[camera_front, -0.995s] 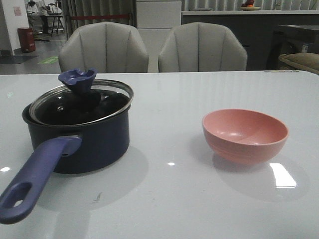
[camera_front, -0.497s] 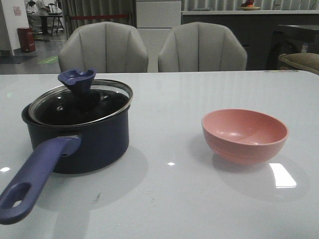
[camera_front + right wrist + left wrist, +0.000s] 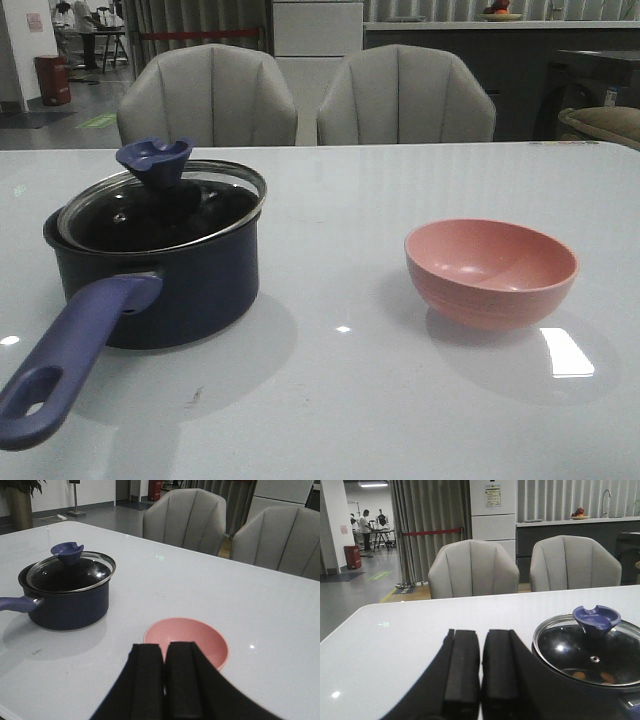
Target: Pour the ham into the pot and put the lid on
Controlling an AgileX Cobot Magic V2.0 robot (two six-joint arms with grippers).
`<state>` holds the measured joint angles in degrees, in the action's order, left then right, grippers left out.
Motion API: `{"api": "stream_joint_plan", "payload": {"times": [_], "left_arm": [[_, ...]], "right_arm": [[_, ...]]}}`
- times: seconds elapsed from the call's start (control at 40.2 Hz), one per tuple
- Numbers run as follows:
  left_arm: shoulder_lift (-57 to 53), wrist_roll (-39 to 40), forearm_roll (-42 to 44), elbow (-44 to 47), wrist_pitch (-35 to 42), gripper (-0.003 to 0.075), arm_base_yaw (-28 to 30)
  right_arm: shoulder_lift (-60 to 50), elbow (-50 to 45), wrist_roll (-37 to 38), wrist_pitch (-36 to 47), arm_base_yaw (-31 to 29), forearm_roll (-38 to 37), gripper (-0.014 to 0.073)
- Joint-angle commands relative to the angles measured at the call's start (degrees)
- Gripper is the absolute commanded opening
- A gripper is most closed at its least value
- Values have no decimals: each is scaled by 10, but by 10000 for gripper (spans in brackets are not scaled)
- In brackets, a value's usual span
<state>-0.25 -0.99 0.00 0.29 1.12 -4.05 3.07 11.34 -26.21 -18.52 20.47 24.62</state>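
we see the pot (image 3: pixel 150 270) on the table (image 3: pixel 340 400), its lid (image 3: pixel 160 208) seated on the rim and its handle (image 3: pixel 65 360) pointing toward us. through the glass, ham (image 3: pixel 579 675) lies inside. the pink bowl (image 3: pixel 490 270) stands well apart. our left gripper (image 3: pixel 480 667) and right gripper (image 3: pixel 164 680) have jaws together, holding nothing.

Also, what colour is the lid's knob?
Dark blue; the knob on the lid shows best in the left wrist view.
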Motion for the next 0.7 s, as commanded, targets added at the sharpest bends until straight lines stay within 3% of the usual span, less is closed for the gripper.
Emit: {"api": "stream_joint_plan", "payload": {"times": [0.0,0.497,0.671], "left_arm": [[-10,0,-3,11,43,113,1],[-10,0,-3,11,43,113,1],[-10,0,-3,11,43,113,1]], "right_arm": [[5,16,-5,42,0,8,150],[5,16,-6,42,0,7,150],[5,16,0,46,-6,-27,150]]}}
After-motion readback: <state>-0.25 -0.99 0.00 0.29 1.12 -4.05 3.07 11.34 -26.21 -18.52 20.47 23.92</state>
